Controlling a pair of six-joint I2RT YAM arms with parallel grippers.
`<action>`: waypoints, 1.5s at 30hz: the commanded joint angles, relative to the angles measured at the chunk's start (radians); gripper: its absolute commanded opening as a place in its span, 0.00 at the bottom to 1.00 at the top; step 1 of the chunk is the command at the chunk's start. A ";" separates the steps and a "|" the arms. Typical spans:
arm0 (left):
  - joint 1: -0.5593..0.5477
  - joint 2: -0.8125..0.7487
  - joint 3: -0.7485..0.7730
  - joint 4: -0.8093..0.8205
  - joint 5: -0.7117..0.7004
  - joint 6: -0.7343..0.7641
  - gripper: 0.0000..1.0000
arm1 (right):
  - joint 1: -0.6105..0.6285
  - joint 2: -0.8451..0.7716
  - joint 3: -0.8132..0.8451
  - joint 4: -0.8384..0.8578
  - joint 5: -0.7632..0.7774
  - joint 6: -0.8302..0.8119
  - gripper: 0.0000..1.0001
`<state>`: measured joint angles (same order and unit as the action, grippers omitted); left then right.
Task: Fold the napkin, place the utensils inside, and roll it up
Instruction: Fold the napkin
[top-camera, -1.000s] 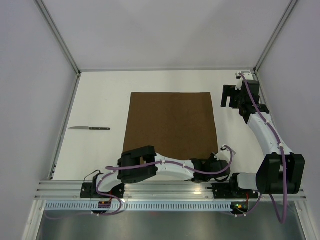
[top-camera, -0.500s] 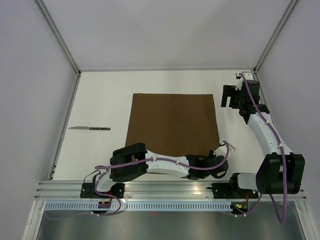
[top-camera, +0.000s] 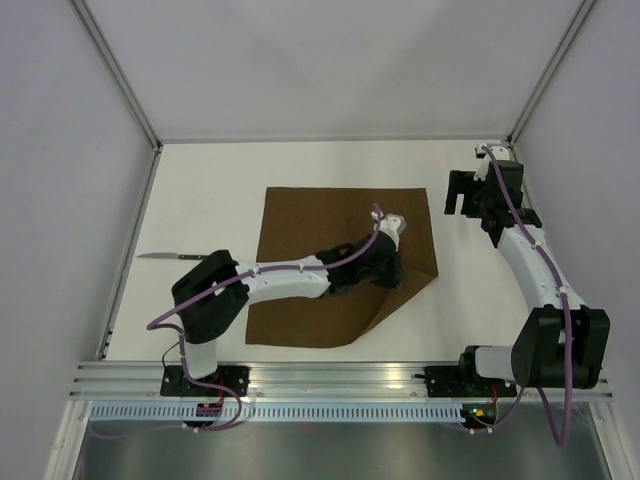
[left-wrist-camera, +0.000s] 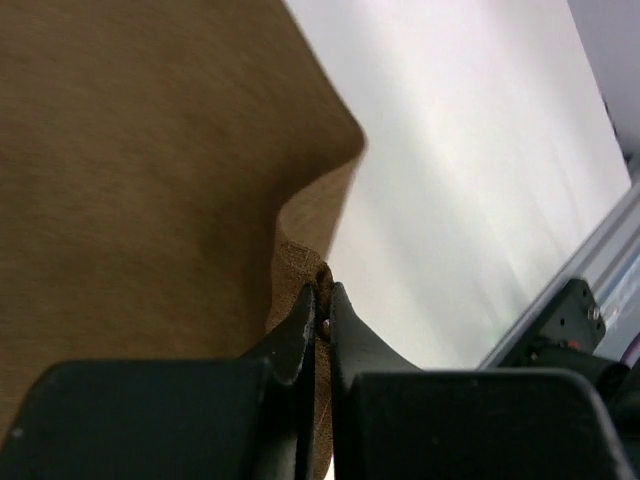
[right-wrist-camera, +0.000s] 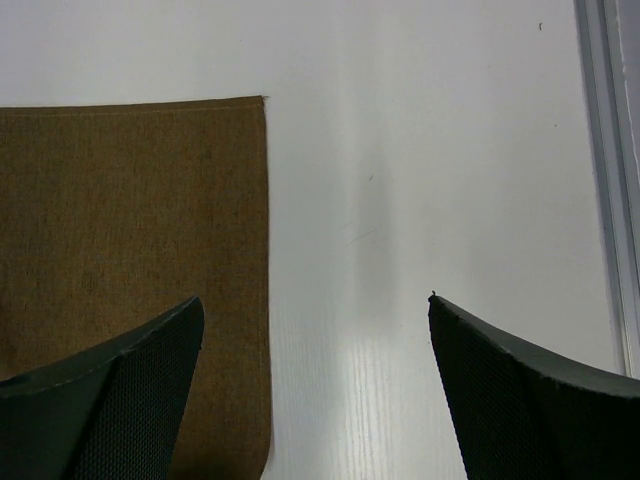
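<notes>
Pinching the near right corner of the napkin, flat a second ago, the closed left gripper now lifts it over the middle, starting the fold, while the right gripper hovers open.

Knife left of the napkin — right hand beside its far right corner.

Knife handle partly hidden behind L arm; napkin cut off at R wrist view's left edge.
</notes>
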<state>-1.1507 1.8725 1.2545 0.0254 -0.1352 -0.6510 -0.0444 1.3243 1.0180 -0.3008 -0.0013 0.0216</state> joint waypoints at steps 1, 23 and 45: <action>0.117 -0.090 -0.021 0.033 0.127 -0.085 0.02 | -0.011 0.000 0.034 -0.021 -0.031 0.000 0.98; 0.709 -0.018 0.029 -0.012 0.422 -0.062 0.02 | -0.015 0.009 0.057 -0.054 -0.097 -0.011 0.98; 0.873 0.059 0.106 -0.055 0.477 -0.079 0.02 | -0.014 0.030 0.060 -0.061 -0.114 -0.012 0.98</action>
<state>-0.2947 1.9194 1.3151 -0.0154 0.3000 -0.6849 -0.0563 1.3437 1.0351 -0.3408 -0.1162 0.0105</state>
